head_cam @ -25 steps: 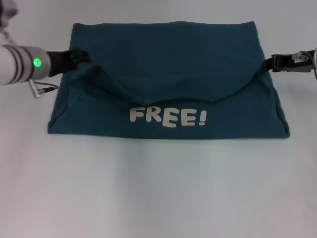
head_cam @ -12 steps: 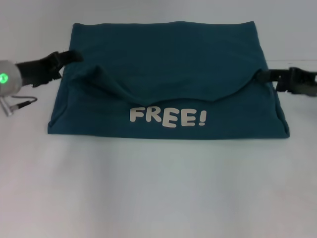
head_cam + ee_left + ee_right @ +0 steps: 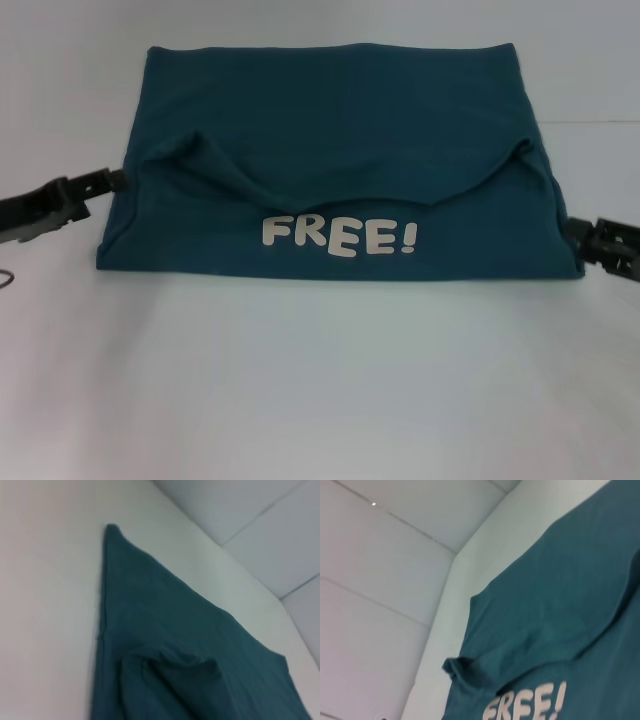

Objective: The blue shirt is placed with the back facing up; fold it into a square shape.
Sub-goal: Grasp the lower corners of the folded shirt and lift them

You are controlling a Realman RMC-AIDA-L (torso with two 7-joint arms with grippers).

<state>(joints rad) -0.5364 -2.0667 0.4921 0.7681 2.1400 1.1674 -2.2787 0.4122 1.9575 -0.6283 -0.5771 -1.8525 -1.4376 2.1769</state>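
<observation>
Left tool (image 3: 112,180) low at the left side of the head view, tip just beside the left edge of the blue shirt (image 3: 335,165), about mid-height of that edge. Contact with the cloth not clear; fingers apart or together, cannot tell. Right tool (image 3: 580,235) low at the right side, tip just beside the shirt's right edge near the front right corner. Fingers apart or together, cannot tell here either.

Shirt lies flat between the two tools on the white tabletop (image 3: 320,380), folded into a wide rectangle. Top layer hangs over the front half as a curved flap, puckered near both tools. White FREE! lettering (image 3: 338,236) shows below the flap, near the front edge. Left wrist view shows the shirt's far corner on the tabletop; right wrist view shows flap and lettering.
</observation>
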